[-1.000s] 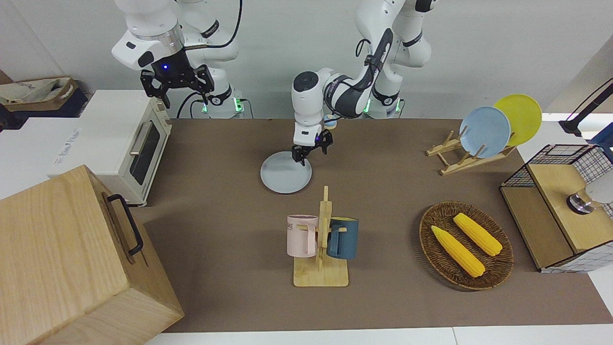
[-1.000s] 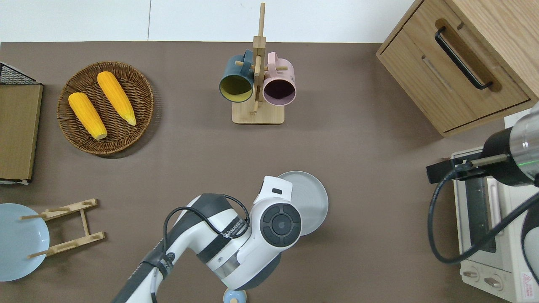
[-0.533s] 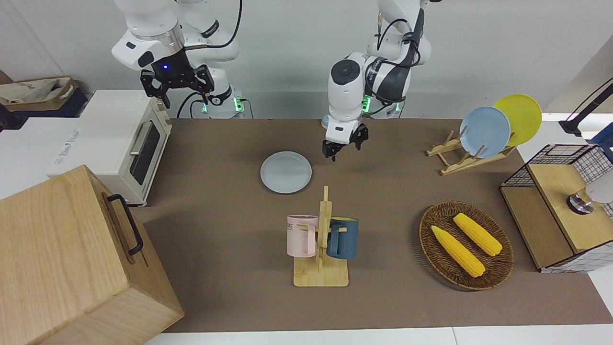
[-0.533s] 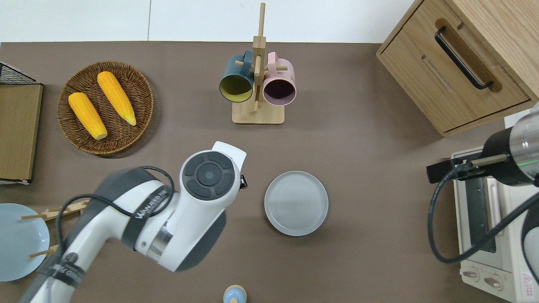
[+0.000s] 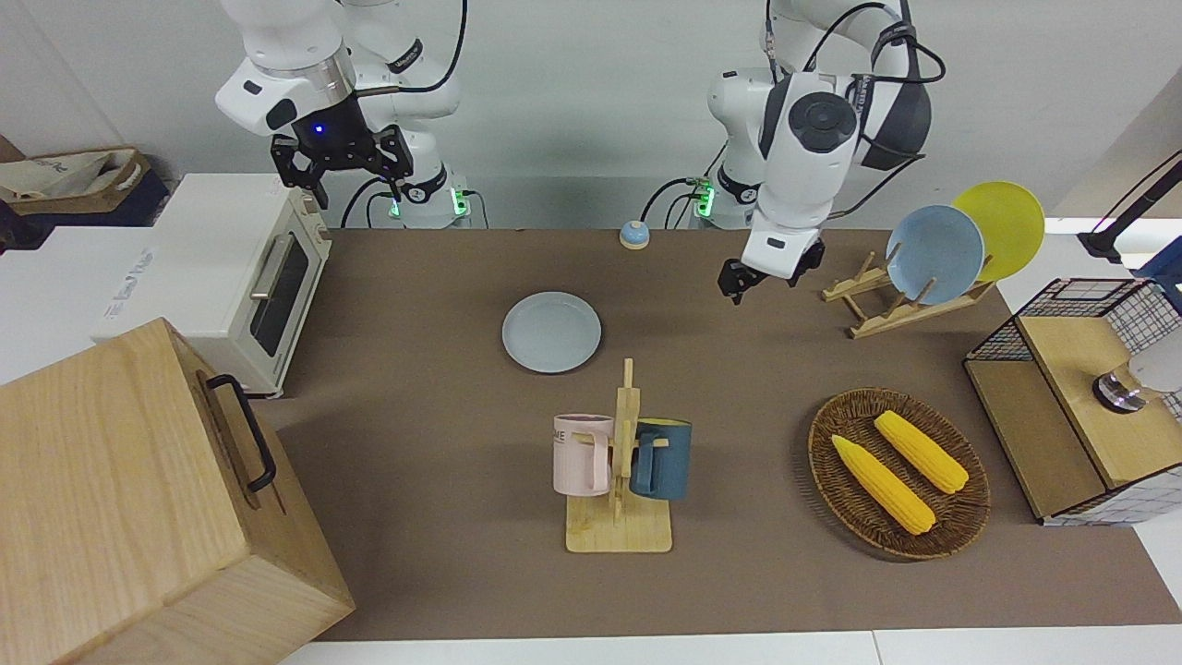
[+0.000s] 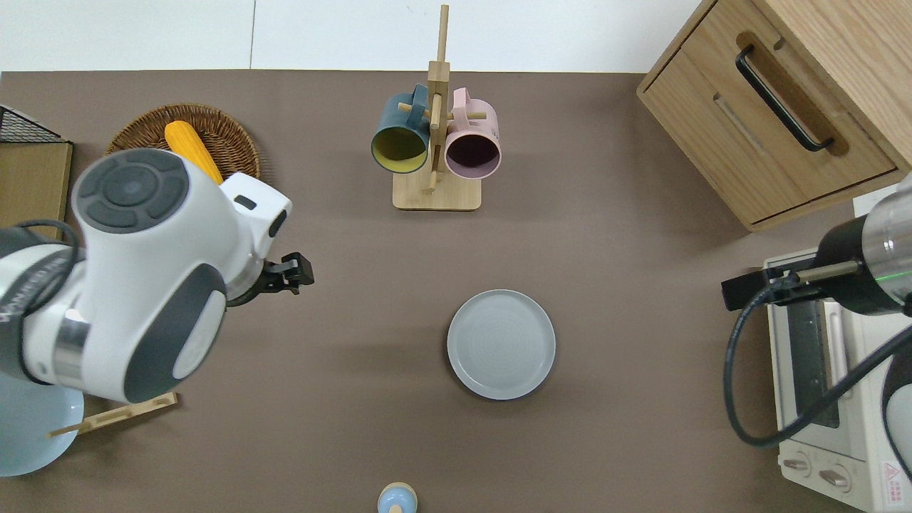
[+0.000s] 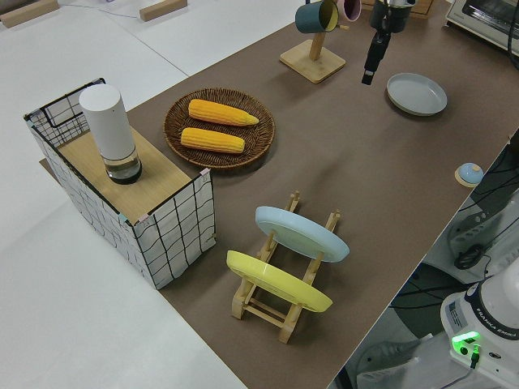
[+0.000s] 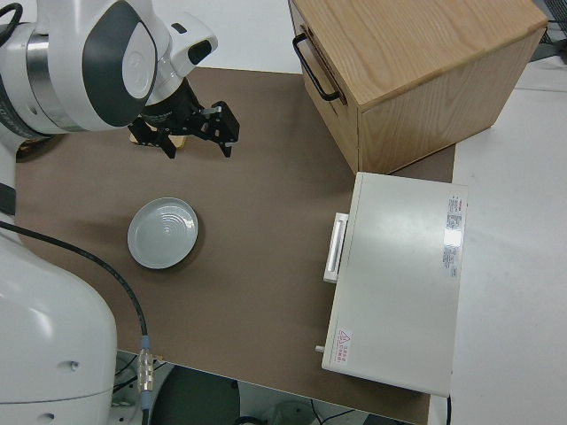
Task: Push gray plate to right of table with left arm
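The gray plate (image 5: pixel 551 332) lies flat on the brown table (image 5: pixel 443 388), in the middle and toward the right arm's end; it also shows in the overhead view (image 6: pixel 501 344), the left side view (image 7: pixel 416 93) and the right side view (image 8: pixel 163 232). My left gripper (image 5: pixel 771 272) hangs in the air, well apart from the plate. In the overhead view the left gripper (image 6: pixel 288 271) is over bare table between the plate and the corn basket. It holds nothing. My right gripper (image 5: pixel 342 166) is parked, open and empty.
A mug rack (image 6: pixel 434 142) stands farther from the robots than the plate. A corn basket (image 5: pixel 898 473), a plate rack (image 5: pixel 933 254) and a wire crate (image 5: pixel 1080 388) fill the left arm's end. A toaster oven (image 5: pixel 249 277) and a wooden drawer box (image 5: pixel 138 499) stand at the right arm's end.
My left gripper has left the plate's rim, risen and swung toward the left arm's end of the table. The plate has stayed where it was. The right arm has not moved.
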Action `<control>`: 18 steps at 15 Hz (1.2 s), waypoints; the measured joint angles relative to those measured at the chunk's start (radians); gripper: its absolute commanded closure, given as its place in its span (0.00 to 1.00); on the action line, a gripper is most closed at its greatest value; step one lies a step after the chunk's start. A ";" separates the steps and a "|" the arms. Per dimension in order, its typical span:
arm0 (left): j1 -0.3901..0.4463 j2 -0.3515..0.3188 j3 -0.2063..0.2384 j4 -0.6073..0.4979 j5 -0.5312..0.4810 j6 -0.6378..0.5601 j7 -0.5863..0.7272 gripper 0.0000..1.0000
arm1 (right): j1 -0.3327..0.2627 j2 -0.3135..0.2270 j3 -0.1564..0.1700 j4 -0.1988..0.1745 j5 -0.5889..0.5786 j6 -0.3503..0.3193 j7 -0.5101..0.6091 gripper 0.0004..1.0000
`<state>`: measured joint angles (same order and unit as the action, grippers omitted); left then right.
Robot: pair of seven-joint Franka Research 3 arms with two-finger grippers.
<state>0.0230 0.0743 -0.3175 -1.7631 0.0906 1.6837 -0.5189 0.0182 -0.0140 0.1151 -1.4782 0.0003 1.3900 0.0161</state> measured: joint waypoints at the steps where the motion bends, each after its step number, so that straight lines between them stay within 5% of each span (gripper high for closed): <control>1: 0.026 0.000 0.001 0.027 -0.002 -0.025 0.043 0.00 | 0.000 0.000 0.000 0.000 0.000 0.000 0.000 0.02; 18: 0.107 0.000 0.000 0.214 -0.032 -0.154 0.267 0.00 | 0.000 0.000 0.000 0.000 0.000 0.000 0.000 0.02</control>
<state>0.1301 0.0745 -0.3178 -1.5493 0.0587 1.5296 -0.2521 0.0182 -0.0140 0.1151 -1.4782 0.0003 1.3900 0.0161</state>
